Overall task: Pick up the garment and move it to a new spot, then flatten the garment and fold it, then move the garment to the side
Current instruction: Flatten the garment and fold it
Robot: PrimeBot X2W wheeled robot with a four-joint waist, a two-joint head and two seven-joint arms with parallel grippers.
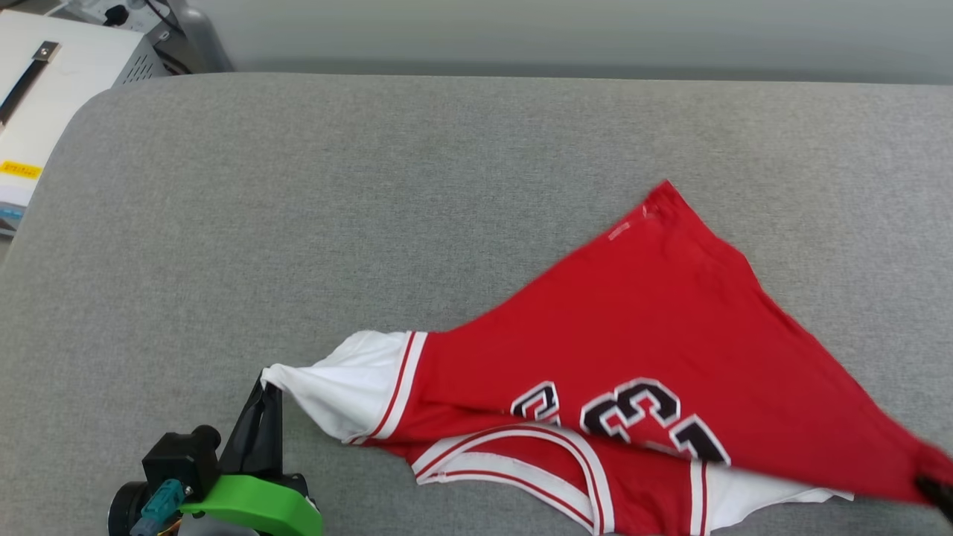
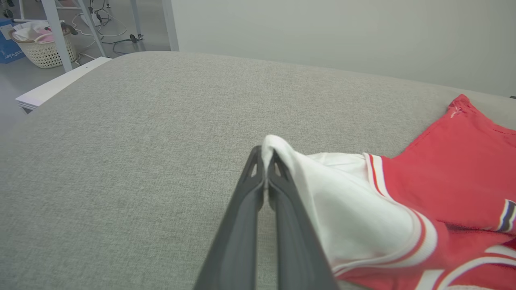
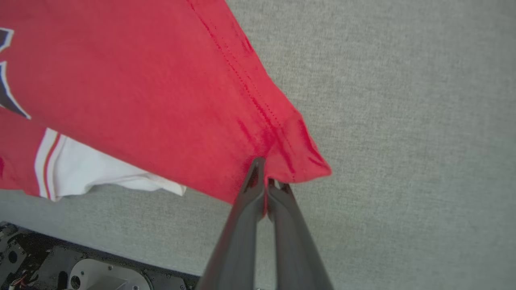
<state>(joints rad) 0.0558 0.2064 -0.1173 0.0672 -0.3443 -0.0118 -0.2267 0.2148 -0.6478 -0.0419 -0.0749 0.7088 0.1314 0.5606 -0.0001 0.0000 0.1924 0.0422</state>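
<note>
The grey fabric-covered desk [image 1: 372, 186] lies wide and bare across its left and far stretches in my head view, from the rounded far-left corner to the straight far edge under the pale wall. The garment [image 1: 648, 327] lies on the near right part. Its red body fans out to a pointed hem corner [image 1: 665, 192] well short of the far edge, and black white-outlined numerals [image 1: 633, 413] face up close to me. A striped neckline [image 1: 521, 454] lies close to the bottom of my head view. Off the desk's left side stand a white box [image 1: 67, 82] and, seen from the left wrist, a woven basket [image 2: 44, 50] on the floor.

My left end effector [image 1: 266, 385] rises from the lower left, its green wrist bracket [image 1: 253, 506] low. The dark fingers lean up and to the right, pressed together on the tip of the white sleeve [image 1: 350, 380], which stretches taut toward the red cloth. My right end effector [image 3: 264, 173] sits at the far right, fingers closed on a red seamed corner of the garment. The cloth drapes from that pinch above the other white sleeve [image 3: 105, 173]. Beyond the desk's near edge the right wrist view shows the robot's dark base [image 3: 60, 270].
</note>
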